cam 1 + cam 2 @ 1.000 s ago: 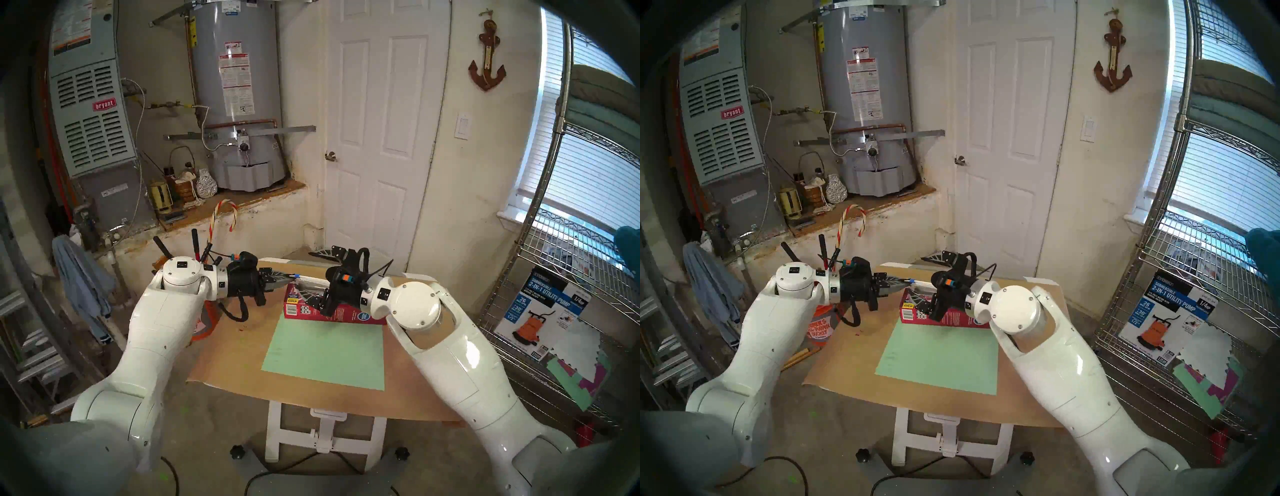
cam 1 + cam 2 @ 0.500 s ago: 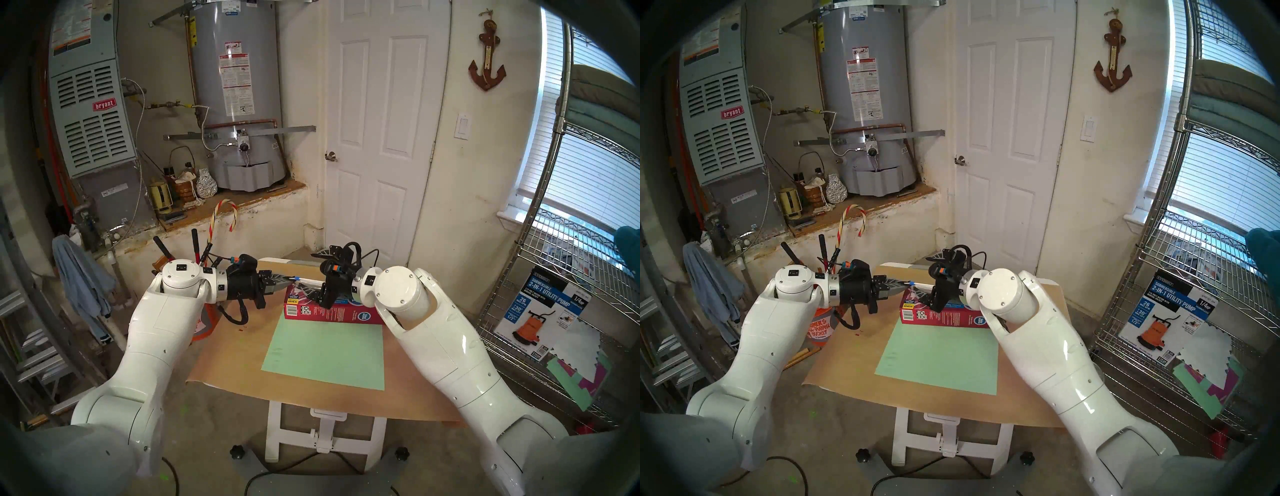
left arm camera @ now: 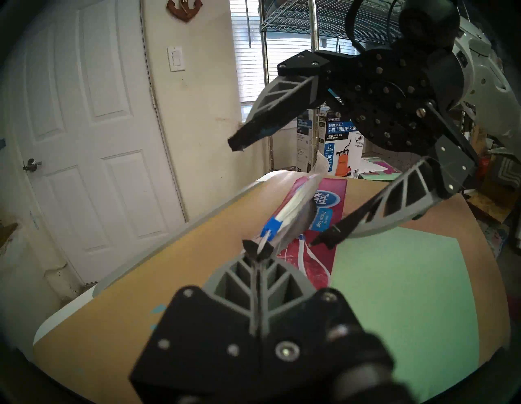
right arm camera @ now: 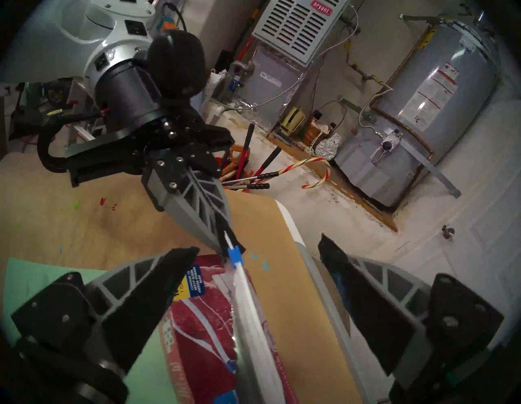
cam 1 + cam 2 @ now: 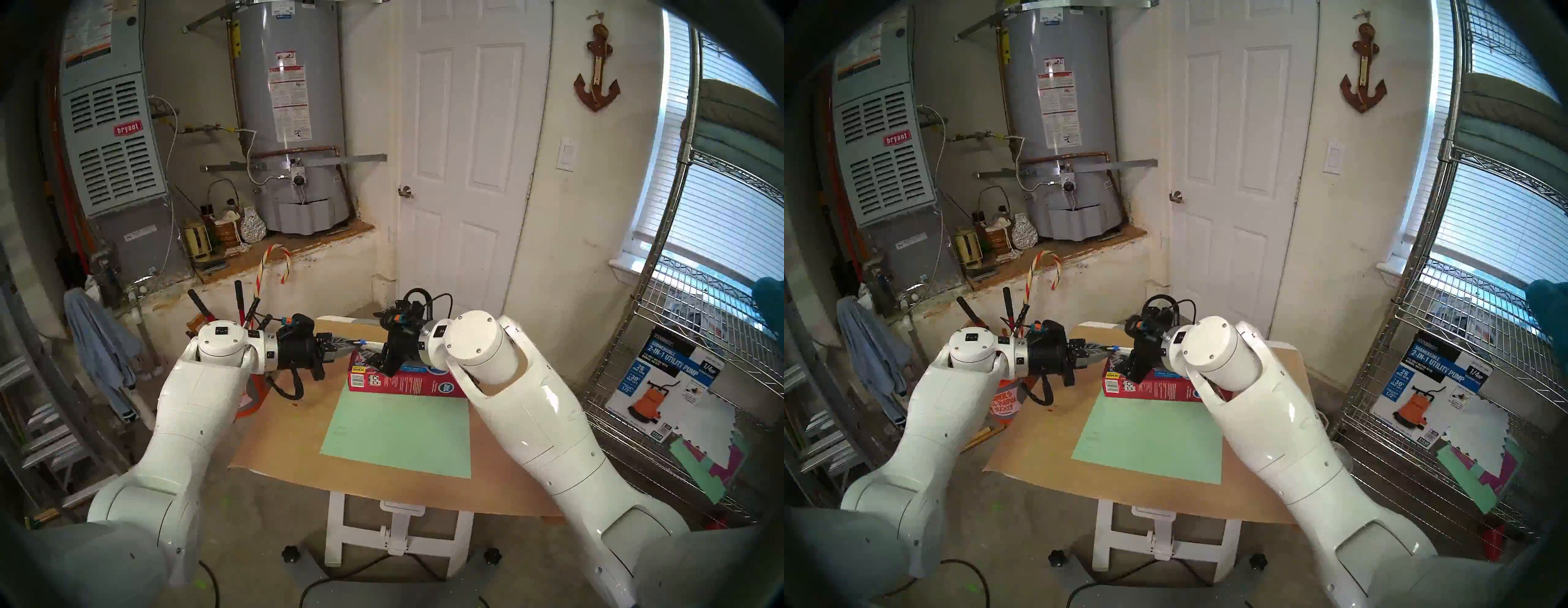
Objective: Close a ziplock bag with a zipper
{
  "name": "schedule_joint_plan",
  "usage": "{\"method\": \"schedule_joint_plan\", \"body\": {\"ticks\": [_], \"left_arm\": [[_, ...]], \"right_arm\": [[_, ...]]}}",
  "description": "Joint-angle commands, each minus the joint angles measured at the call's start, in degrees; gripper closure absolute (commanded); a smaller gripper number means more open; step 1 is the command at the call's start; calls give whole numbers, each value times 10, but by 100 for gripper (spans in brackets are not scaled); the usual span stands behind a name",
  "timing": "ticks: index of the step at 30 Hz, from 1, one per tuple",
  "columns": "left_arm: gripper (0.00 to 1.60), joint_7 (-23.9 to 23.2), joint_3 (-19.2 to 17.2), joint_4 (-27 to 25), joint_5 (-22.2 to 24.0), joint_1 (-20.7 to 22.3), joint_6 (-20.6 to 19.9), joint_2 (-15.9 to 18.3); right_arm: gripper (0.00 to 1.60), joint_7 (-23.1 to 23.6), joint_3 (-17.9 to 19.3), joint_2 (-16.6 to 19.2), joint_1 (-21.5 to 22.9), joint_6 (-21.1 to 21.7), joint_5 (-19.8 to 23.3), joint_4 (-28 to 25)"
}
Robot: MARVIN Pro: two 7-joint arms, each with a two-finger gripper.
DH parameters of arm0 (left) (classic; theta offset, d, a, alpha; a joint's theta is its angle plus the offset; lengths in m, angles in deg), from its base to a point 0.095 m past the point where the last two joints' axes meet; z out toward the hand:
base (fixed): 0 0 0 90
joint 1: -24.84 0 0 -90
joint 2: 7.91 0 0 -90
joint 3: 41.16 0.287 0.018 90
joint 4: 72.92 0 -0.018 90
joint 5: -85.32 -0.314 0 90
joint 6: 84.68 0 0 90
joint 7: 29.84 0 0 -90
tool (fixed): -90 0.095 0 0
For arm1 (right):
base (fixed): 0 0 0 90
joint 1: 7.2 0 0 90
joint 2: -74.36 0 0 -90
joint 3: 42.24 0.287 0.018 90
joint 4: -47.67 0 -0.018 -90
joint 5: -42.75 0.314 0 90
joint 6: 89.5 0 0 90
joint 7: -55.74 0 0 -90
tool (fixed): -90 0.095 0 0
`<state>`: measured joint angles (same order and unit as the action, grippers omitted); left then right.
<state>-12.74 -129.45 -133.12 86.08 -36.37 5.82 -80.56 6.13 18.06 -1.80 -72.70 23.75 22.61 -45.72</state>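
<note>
The clear ziplock bag (image 4: 251, 304) hangs edge-on above a red box (image 4: 203, 324), its whitish top band running away from the left gripper. My left gripper (image 3: 258, 249) is shut on the end of that band, just behind the small blue zipper (image 3: 272, 228). The zipper (image 4: 234, 254) sits right at the left fingertips (image 4: 225, 239). My right gripper (image 4: 258, 246) stands open and straddles the band, one finger on each side, its tips level with the zipper and not touching it. In the head view both grippers (image 5: 354, 342) (image 5: 374, 337) meet over the box's left end.
The red box (image 5: 415, 382) lies at the back of the brown-papered table (image 5: 288, 441), with a green sheet (image 5: 399, 429) in front of it. A bucket of tools (image 4: 242, 169) stands beyond the table's left edge, and a wire shelf (image 5: 679, 382) stands to the right.
My right arm has moved left along the bag, bringing its open fingers up to the zipper. The left gripper has kept its hold and place.
</note>
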Motion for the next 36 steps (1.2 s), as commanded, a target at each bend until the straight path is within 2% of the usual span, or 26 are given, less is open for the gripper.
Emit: {"method": "schedule_joint_plan", "body": {"ticks": [1, 12, 13, 15, 20, 22, 27, 31, 34, 35, 36], "left_arm": [[160, -1, -3, -4, 2, 13, -2, 1], [160, -3, -4, -11, 2, 8, -6, 3], [160, -3, -4, -14, 2, 7, -7, 3], [160, -5, -5, -18, 3, 4, -9, 4], [160, -5, -8, -20, 3, 1, -10, 6], [160, -5, -9, -19, 3, 2, -10, 7], [160, -6, -10, -16, 2, 5, -11, 7], [160, -6, -10, -13, 1, 7, -10, 8], [160, -6, -10, -9, 1, 9, -10, 8], [160, -6, -10, -8, 1, 9, -9, 8], [160, -6, -10, -6, 1, 10, -9, 7]], "right_arm": [[0, -6, -1, -2, -3, -13, 1, -18], [0, -18, -6, -16, 5, -26, -12, 2], [12, -22, -8, -19, 7, -27, -14, 8], [24, -26, -9, -23, 10, -29, -17, 17], [35, -25, -11, -28, 15, -33, -17, 28], [55, -27, -12, -30, 18, -35, -19, 32], [38, -27, -14, -37, 24, -37, -19, 39], [43, -27, -15, -39, 27, -37, -18, 42], [39, -25, -15, -40, 29, -36, -17, 42], [50, -25, -16, -41, 30, -36, -16, 43], [52, -25, -16, -41, 30, -36, -16, 43]]}}
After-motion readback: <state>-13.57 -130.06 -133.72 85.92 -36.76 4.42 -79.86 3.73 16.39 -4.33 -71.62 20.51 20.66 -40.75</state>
